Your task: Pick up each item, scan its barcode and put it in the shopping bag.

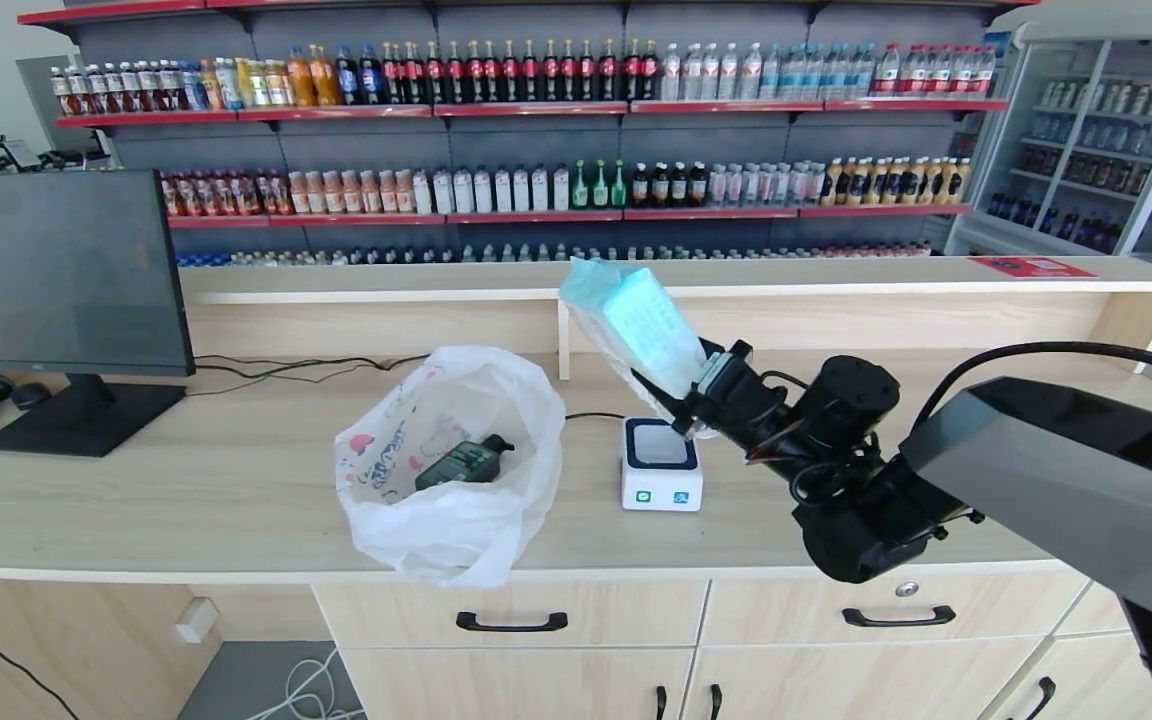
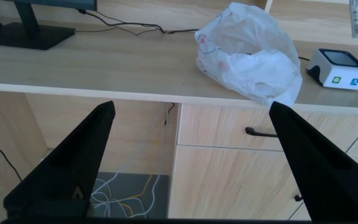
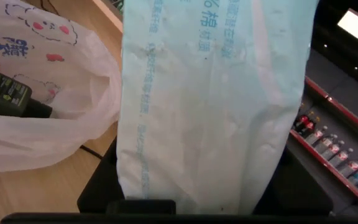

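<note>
A pale blue, teal-printed pack (image 1: 626,320) is held in the claw (image 1: 682,412); beside it, a white bag (image 1: 456,525) is patterned pink.

Shopping bag (image 1: 456,525) mouth gapes upward, a dark bottle (image 1: 461,462) inside; scanner (image 1: 661,468) stands just beside it, raised ledge (image 1: 836,275) behind

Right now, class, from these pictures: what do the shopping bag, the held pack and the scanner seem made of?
Shopping bag: thin, soft white plastic film, semi-see-through and crumpled.
Pack: likely a pale blue-green plastic wrapper, slightly glossy and creased; contents unclear.
Scanner: probably rigid white plastic, smooth, with a dark glassy top.
</note>
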Robot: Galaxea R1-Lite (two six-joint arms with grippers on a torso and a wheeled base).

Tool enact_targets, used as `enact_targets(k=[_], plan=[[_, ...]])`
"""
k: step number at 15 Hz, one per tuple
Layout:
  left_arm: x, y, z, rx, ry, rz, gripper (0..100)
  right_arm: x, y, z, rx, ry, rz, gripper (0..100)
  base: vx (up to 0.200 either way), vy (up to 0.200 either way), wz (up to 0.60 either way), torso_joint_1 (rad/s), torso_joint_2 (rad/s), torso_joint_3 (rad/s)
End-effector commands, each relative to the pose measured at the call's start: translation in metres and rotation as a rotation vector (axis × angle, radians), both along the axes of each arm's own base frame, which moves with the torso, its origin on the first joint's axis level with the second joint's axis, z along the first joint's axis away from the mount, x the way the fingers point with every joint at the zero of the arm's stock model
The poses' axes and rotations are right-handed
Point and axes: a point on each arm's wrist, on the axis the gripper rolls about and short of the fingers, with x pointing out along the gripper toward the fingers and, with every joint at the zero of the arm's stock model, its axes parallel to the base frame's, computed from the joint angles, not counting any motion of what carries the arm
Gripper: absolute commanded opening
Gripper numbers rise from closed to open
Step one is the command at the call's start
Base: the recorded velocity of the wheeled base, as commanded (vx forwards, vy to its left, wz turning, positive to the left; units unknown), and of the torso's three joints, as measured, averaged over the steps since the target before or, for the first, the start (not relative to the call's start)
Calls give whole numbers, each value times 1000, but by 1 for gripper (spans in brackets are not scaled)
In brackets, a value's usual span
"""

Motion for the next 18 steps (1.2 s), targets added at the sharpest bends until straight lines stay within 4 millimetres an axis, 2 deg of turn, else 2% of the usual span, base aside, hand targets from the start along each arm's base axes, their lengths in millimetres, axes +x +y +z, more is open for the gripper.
enact_targets(k=[1, 6, 11, 15, 18], plan=[[0, 0, 0, 0, -1, 0, 100, 2, -3, 2, -29, -43, -21, 0, 0, 0, 0, 0, 0, 0], [0, 0, 0, 0, -1, 0, 100, 2, 2, -26, -105, -26, -14, 0, 0, 0, 0, 0, 0, 0], [0, 0, 0, 0, -3, 0, 100, 13, 5, -36, -111, -38, 17, 0, 0, 0, 0, 0, 0, 0], [0, 0, 0, 0, -3, 0, 100, 21, -11, -39, -112, -36, -21, 0, 0, 0, 0, 0, 0, 0], [0, 0, 0, 0, -3, 0, 100, 26, -14, -39, -111, -47, -23, 0, 0, 0, 0, 0, 0, 0]])
